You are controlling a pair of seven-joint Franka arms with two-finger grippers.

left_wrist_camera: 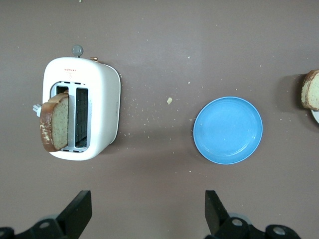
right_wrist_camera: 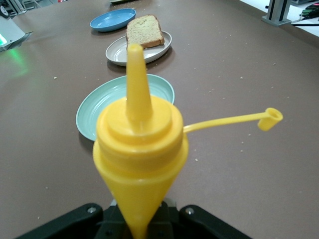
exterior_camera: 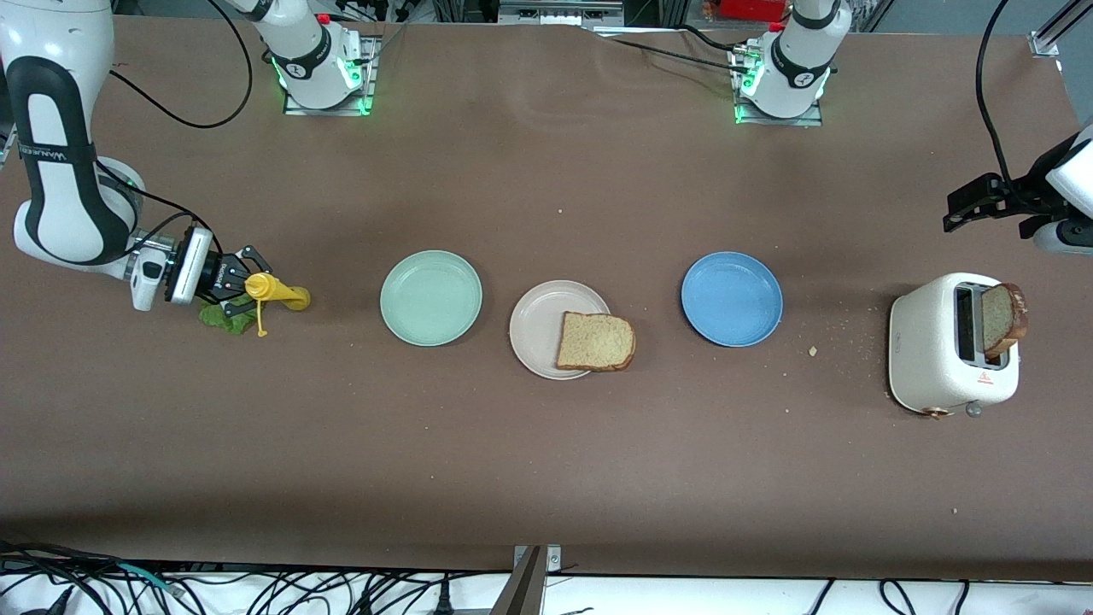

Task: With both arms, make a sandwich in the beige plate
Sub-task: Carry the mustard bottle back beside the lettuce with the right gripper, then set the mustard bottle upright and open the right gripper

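While both arms stand at the surface, entries follow:
Right pincer [exterior_camera: 248,290]: clenched on yellow squeeze bottle [exterior_camera: 275,292], over lettuce leaf [exterior_camera: 224,319].
Left pincer [left_wrist_camera: 147,211]: released, above toaster [exterior_camera: 943,346] end.
Beige plate [exterior_camera: 538,329]: between mint-green plate [exterior_camera: 430,297] and blue plate [exterior_camera: 731,298]; bread slice [exterior_camera: 596,342] on it.
Toaster: second bread slice [exterior_camera: 1001,319] upright in slot.

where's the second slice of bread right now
In the front view, the second bread slice stands in the white toaster at the left arm's end of the table, beside the blue plate.
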